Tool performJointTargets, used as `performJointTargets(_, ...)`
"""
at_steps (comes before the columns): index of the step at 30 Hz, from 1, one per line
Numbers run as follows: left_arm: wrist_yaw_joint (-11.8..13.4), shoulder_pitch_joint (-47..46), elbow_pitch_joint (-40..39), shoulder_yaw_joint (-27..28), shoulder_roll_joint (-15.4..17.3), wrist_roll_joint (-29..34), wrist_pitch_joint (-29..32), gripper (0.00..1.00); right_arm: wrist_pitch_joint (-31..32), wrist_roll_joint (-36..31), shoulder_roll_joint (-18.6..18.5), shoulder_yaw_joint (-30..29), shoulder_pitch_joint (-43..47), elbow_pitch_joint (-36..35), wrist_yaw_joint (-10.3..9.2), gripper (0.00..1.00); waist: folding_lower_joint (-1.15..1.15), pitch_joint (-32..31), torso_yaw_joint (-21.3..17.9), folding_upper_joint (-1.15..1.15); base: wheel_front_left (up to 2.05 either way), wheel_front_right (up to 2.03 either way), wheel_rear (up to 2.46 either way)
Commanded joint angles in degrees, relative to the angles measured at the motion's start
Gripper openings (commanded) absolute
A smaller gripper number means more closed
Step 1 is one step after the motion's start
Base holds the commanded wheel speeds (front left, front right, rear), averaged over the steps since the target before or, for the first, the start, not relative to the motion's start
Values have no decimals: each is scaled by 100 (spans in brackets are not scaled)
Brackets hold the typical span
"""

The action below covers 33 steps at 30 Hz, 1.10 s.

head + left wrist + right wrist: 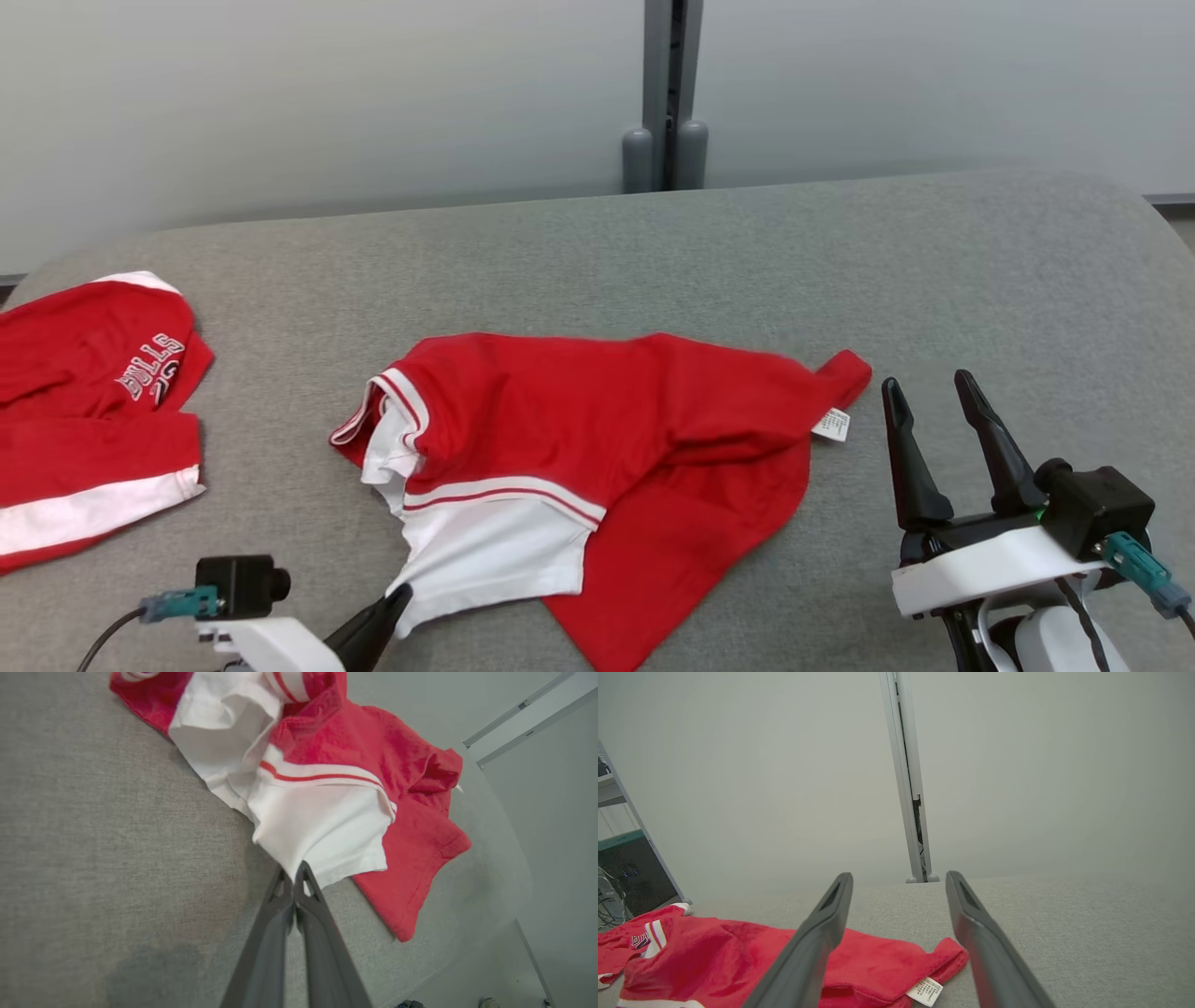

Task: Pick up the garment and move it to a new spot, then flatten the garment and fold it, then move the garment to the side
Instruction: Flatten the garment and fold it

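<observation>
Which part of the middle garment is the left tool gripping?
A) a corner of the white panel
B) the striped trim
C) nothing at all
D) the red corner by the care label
A: in the left wrist view the left tool is shut on a corner of the white panel of the garment.

**Grey fabric-topped table point(840, 243) stands before pale partition walls**

The table, covered in grey woven cloth and rounded at its corners, runs up to plain, pale wall panels point(327, 93) joined by a grey upright post point(665, 93) with two rounded feet at its base. The light is soft and even, leaving only faint shadows on the cloth. The right wrist view takes in a metal-framed shelf point(626, 812), a dark box with a green top point(630, 868) and loose cables point(607, 905). Pale floor point(490, 970) lies beyond the table's edge.
</observation>
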Motion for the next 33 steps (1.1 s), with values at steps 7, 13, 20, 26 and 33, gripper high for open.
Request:
performJointTargets(7, 251, 594, -724, 288, 421, -310, 307, 0, -30, -36, -42, -46, 45, 40, 9, 100, 0, -61, 201, 0, 0, 0, 0)
performJointTargets(13, 479, 809, -878, 414, 563, -321, 385, 0, -30, -43, -42, -41, 28, 82, 9, 100, 0, -71, 226, 0, 0, 0, 0)
performJointTargets(20, 704, 815, -311, 343, 659, -9, 325, 0, -30, -43, -41, 6, 3, 135, 9, 100, 0, -50, 162, 0, 0, 0, 0)
performJointTargets(26, 534, 487, 229, 173, 422, 143, 19, 100, -30, -41, -41, 25, 29, 201, 9, 100, 0, -43, 140, 0, 0, 0, 0)
performJointTargets(33, 559, 356, 160, 229, 472, 483, -569, 100, -30, -61, -41, 11, 100, 284, 9, 100, 0, -190, 188, 0, 0, 0, 0)
